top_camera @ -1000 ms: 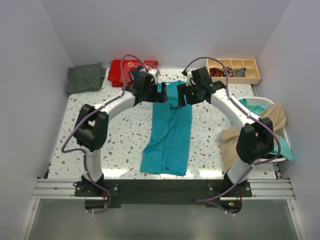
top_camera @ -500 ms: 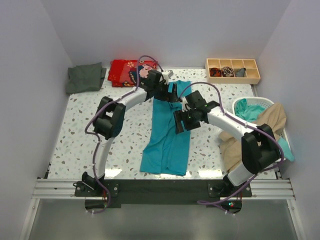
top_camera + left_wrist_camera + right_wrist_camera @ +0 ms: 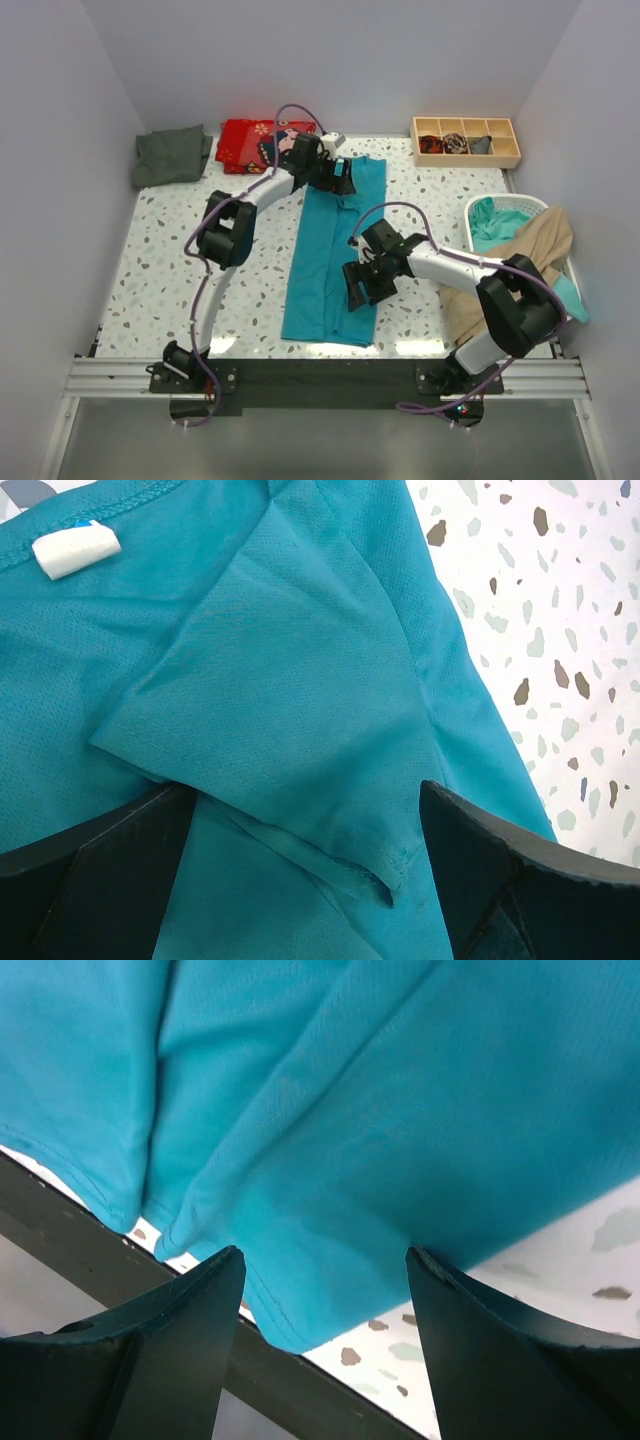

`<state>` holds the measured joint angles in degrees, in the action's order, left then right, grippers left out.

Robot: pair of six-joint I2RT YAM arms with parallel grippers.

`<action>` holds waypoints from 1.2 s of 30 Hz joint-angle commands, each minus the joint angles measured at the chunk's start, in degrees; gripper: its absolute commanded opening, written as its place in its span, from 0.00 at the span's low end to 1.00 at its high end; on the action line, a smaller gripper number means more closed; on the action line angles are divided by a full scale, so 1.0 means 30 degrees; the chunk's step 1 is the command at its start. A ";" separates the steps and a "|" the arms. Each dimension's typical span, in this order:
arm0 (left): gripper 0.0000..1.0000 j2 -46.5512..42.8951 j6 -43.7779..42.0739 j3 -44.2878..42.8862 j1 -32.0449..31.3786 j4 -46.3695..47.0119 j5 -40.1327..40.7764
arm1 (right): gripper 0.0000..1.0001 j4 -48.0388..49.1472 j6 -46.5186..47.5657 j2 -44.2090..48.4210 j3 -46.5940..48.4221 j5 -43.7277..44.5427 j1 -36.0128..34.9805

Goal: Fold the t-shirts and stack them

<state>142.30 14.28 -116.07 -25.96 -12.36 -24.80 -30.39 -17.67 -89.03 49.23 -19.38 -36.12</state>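
Observation:
The bright teal t-shirt lies folded into a long strip down the middle of the table, collar end at the back. My left gripper is open just above its collar end. In the left wrist view it straddles a folded sleeve, with the white neck label beyond. My right gripper is open over the strip's right edge near the hem; the right wrist view shows the hem corner between its fingers. The dark grey-green t-shirt lies folded at the back left. The beige t-shirt hangs over the basket.
A white basket holding teal cloth stands at the right edge. A red patterned cloth lies at the back. A wooden compartment tray with small dark bundles sits at the back right. The black front rail runs just beyond the hem.
My right gripper has moved from the collar end down the shirt's right side toward the hem. My left gripper has shifted slightly back and right. The strip now lies straighter and flatter.

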 commanded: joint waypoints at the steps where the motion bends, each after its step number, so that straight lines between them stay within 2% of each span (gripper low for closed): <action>1: 1.00 0.0847 -0.0748 -0.0976 0.0214 -0.0012 -0.0376 | 0.70 -0.0764 -0.0526 0.1231 -0.0531 0.0596 -0.0207; 8: 1.00 0.0908 -0.0309 -0.1184 0.0185 0.0135 -0.1723 | 0.70 -0.1119 -0.0497 0.1727 -0.0913 0.1535 -0.0294; 12: 1.00 -0.1776 -0.0016 0.0830 0.0010 0.1275 -0.1814 | 0.71 -0.1587 -0.0203 0.3132 -0.0154 0.2268 -0.0294; 15: 1.00 -0.4586 -0.0044 0.2472 -0.0457 0.1923 -0.0032 | 0.72 -0.1996 -0.0581 0.4626 0.0374 0.3404 -0.0324; 17: 1.00 -0.6117 0.0159 0.3499 -0.0664 0.1894 0.2689 | 0.73 -0.2348 -0.0992 0.5417 0.0551 0.4577 -0.0324; 18: 1.00 -0.7778 0.0277 0.4839 -0.0781 0.1864 0.3511 | 0.73 -0.2611 -0.1632 0.5652 0.0494 0.6121 -0.0295; 19: 1.00 -0.8693 0.0510 0.5781 -0.0811 0.2038 0.4390 | 0.73 -0.2700 -0.1900 0.5858 0.0348 0.6397 -0.0265; 20: 1.00 -0.9602 0.1208 0.6776 -0.0811 0.2069 0.6197 | 0.76 -0.2701 -0.2251 0.6295 0.0144 0.7299 -0.0265; 21: 1.00 -1.1322 0.1418 0.8903 -0.0753 0.2185 0.6911 | 0.76 -0.2527 -0.3269 0.6531 -0.0496 0.8004 -0.0236; 22: 1.00 -1.2238 0.1681 1.0056 -0.0753 0.2273 0.7643 | 0.80 -0.2236 -0.3743 0.6795 -0.0938 0.8649 -0.0091; 23: 1.00 -1.3176 0.2206 1.1285 -0.0724 0.2448 0.8723 | 0.88 -0.2030 -0.4183 0.7232 -0.1348 0.8685 -0.0031; 24: 1.00 -1.4954 0.2501 1.3850 -0.0665 0.2682 0.9140 | 0.94 -0.1737 -0.5174 0.7527 -0.2135 0.8772 0.0056; 25: 1.00 -1.5813 0.2939 1.5036 -0.0636 0.2452 0.9637 | 0.99 -0.1474 -0.5474 0.7820 -0.2578 0.8309 0.0173; 28: 1.00 -1.8744 0.4231 1.8906 -0.0577 0.0906 1.0697 | 0.98 -0.0653 -0.6557 0.9108 -0.4044 0.7078 0.0262; 29: 1.00 -1.9477 0.4813 1.9843 -0.0606 0.0752 1.0291 | 0.98 -0.0419 -0.6822 0.9547 -0.4425 0.6291 0.0291; 30: 1.00 -2.1195 0.5138 2.2057 -0.0606 0.0751 0.9852 | 0.97 0.0280 -0.7375 1.0334 -0.5241 0.5442 0.0291; 32: 1.00 -2.3165 0.6072 2.4324 -0.0693 0.1131 0.8711 | 0.91 0.0841 -0.8138 1.1217 -0.6123 0.3978 0.0262; 33: 1.00 -2.5090 0.6398 2.6220 -0.0955 0.1161 0.8560 | 0.91 0.1743 -0.8694 1.2120 -0.6998 0.3563 0.0291; 36: 1.00 -2.8325 0.7162 2.8462 -0.1571 0.0025 0.8412 | 0.87 0.3065 -0.9840 1.3733 -0.8702 0.2359 0.0291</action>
<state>68.51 30.24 -37.30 -28.69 -9.37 1.52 -29.45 -39.97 -53.15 27.86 -5.61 -35.29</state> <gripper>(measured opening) 0.999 0.890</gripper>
